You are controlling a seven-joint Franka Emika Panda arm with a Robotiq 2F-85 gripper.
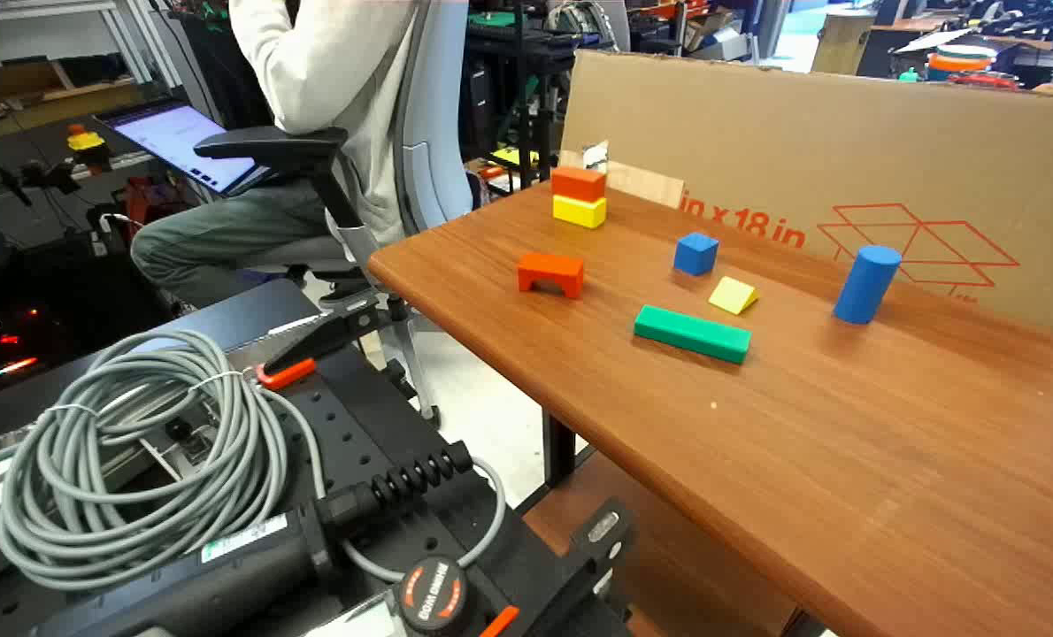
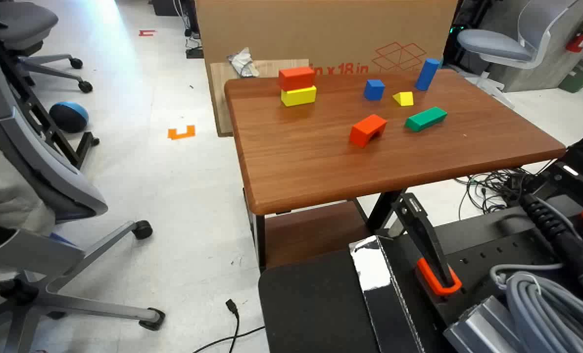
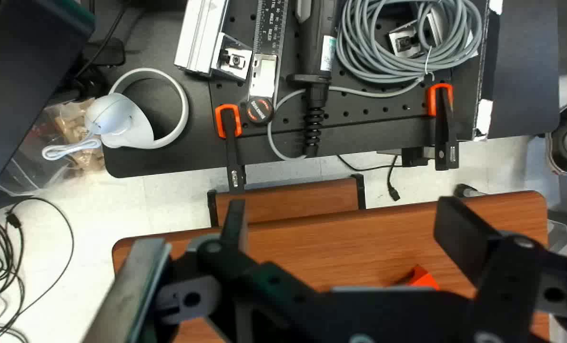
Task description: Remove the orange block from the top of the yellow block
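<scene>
The orange block (image 1: 578, 184) rests on top of the yellow block (image 1: 579, 211) near the table's far corner. In an exterior view the same stack shows with the orange block (image 2: 296, 78) squarely over the yellow block (image 2: 299, 96). My gripper (image 3: 341, 209) shows only in the wrist view. Its two dark fingers are wide apart with nothing between them, above the table. The stack is out of sight in the wrist view. The gripper and arm are out of both exterior views.
On the wooden table (image 1: 845, 442) stand an orange bridge piece (image 1: 551, 274), blue cube (image 1: 695, 255), pale yellow wedge (image 1: 734, 295), green bar (image 1: 692, 334) and blue cylinder (image 1: 867, 285). A cardboard sheet (image 1: 757, 133) stands behind. The bridge piece partly shows in the wrist view (image 3: 422, 278).
</scene>
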